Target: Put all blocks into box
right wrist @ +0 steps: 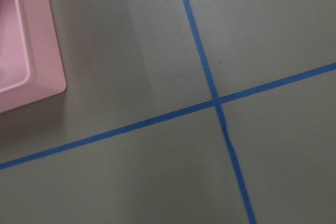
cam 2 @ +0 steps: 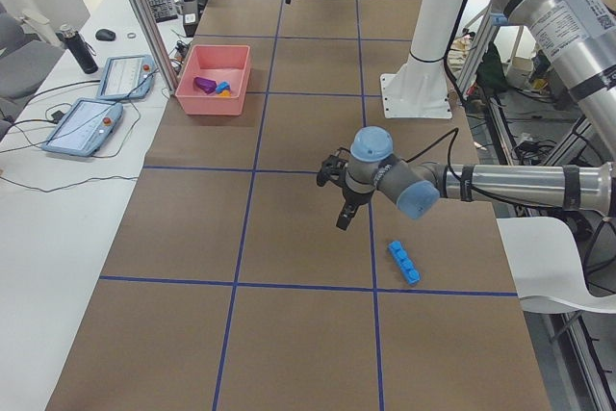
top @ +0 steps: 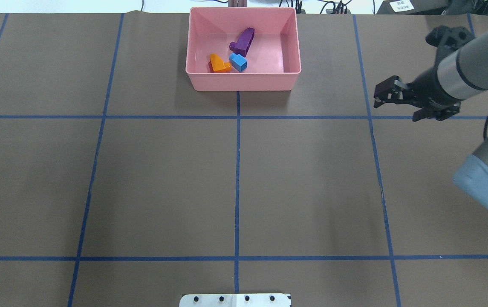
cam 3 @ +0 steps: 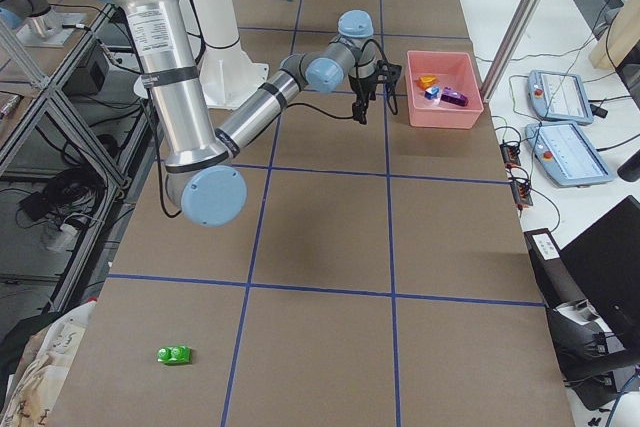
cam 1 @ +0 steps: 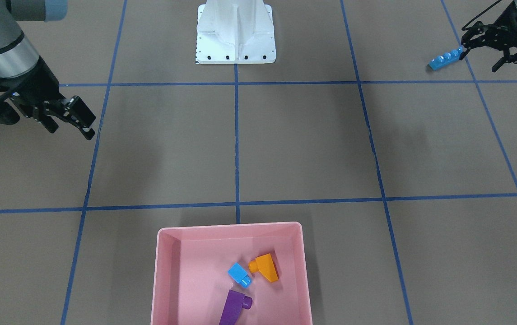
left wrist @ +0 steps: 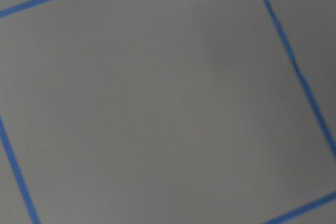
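The pink box (cam 1: 229, 226) holds the orange sloped brick (cam 1: 265, 267), the small blue cube (cam 1: 239, 274) and the purple sloped brick (cam 1: 235, 307). The long blue bar (cam 1: 445, 58) lies on the table at the robot's far left. My left gripper (cam 1: 484, 58) hovers open just beside the bar's end, empty. The green brick (cam 3: 175, 354) lies far off on the robot's right side. My right gripper (top: 378, 97) is open and empty, above the table to the right of the box (top: 244, 81).
The white robot base plate (cam 1: 235, 56) stands at the middle of the robot's side. Blue tape lines (top: 237, 170) divide the brown table. The right wrist view shows a corner of the box (right wrist: 26, 77). Tablets (cam 2: 96, 103) lie past the table edge.
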Available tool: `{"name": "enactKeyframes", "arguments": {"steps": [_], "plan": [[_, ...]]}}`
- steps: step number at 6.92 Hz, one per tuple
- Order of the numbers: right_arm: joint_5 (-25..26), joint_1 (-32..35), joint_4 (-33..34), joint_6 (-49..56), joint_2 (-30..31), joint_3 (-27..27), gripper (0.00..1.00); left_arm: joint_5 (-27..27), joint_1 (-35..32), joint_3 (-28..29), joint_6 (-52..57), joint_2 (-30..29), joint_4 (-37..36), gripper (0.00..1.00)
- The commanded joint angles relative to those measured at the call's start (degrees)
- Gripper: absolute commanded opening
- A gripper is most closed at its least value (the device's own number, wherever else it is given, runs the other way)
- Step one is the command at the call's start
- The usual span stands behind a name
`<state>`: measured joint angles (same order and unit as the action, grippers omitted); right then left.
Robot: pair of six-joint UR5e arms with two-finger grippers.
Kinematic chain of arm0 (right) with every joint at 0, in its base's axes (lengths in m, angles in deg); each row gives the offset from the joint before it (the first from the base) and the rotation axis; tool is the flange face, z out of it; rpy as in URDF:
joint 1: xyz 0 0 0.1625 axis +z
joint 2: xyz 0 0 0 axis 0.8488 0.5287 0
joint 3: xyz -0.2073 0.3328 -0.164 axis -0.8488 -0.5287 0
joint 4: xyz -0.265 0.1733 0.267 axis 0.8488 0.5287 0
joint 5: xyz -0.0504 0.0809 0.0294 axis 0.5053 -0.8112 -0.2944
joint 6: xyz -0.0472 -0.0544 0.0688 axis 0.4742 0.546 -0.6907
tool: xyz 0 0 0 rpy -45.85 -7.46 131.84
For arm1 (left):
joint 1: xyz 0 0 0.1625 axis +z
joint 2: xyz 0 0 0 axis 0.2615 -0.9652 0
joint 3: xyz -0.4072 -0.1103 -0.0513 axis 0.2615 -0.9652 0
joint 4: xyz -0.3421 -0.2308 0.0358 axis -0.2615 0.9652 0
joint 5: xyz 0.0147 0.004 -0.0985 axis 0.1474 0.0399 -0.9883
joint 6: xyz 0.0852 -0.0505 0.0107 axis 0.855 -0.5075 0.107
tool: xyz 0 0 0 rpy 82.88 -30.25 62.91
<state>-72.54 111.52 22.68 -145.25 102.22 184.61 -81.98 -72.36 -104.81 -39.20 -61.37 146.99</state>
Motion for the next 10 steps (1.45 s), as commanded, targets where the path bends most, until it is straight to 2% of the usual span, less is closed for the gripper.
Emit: {"name": "enactKeyframes", "arguments": {"steps": [1, 2, 4, 5, 8, 10], "plan": [[-2.1, 1.8, -0.1, 9.8, 9.8, 4.8, 1.0, -0.1, 1.0, 7.3, 19.0, 1.3, 4.9, 0.99], [-4.2, 3.1, -0.1, 13.2, 12.4, 5.2, 1.0, -0.1, 1.2, 9.0, 28.8, 1.2, 4.9, 1.0], [-10.6, 7.8, -0.2, 28.9, 19.5, 5.2, 1.0, -0.1, 7.2, 9.9, 30.3, 1.4, 5.1, 1.0], [-11.5, 8.4, -0.2, 33.7, 22.5, 5.1, 1.0, -0.6, 9.4, 9.9, 29.9, 1.4, 5.7, 1.0], [-11.6, 8.4, -0.2, 36.1, 25.2, 4.9, 1.0, -0.1, 23.1, 10.1, 18.5, 0.8, 5.6, 1.0], [-11.5, 8.4, -0.2, 36.7, 26.1, 4.7, 1.0, 4.9, 26.9, 11.7, 16.8, 0.7, 5.6, 0.99]]}}
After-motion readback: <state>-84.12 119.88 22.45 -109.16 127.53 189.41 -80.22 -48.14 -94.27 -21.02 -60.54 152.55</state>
